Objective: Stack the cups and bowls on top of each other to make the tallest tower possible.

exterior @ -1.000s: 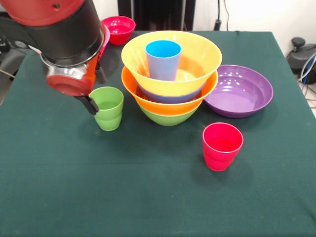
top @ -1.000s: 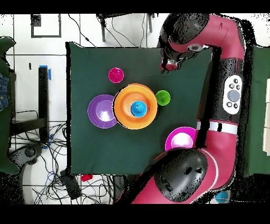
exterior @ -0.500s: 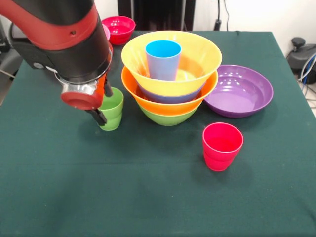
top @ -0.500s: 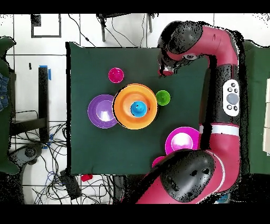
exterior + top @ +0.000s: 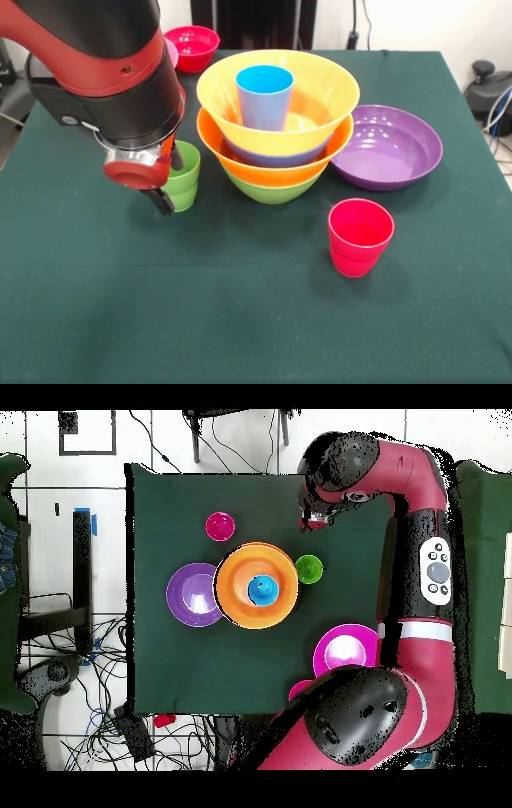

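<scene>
Gripper: gripper (image 5: 166,182) hangs low at the green cup (image 5: 184,178), one dark finger in front of the cup wall and one by its rim; whether it is clamped on the cup or apart cannot be told, since the arm's head hides the tips.
Green cup: upright on the table (image 5: 240,320), just beside the tower (image 5: 276,128).
Tower: green bowl (image 5: 270,190) as base, orange bowl (image 5: 240,164) above it, a blue rim showing, a yellow-orange bowl (image 5: 320,92) on top, with the light blue cup (image 5: 264,96) standing inside.
Loose pieces: purple bowl (image 5: 388,148) touching the tower's side, red cup (image 5: 360,236) near it, small red bowl (image 5: 192,46) at the far edge, pink bowl (image 5: 345,649) in the overhead view.
Step in hand: apparently taking hold of the green cup.
Next move: likely a firm grip on the wall, a straight lift clear of the wide rims, then a placement over the light blue cup.
</scene>
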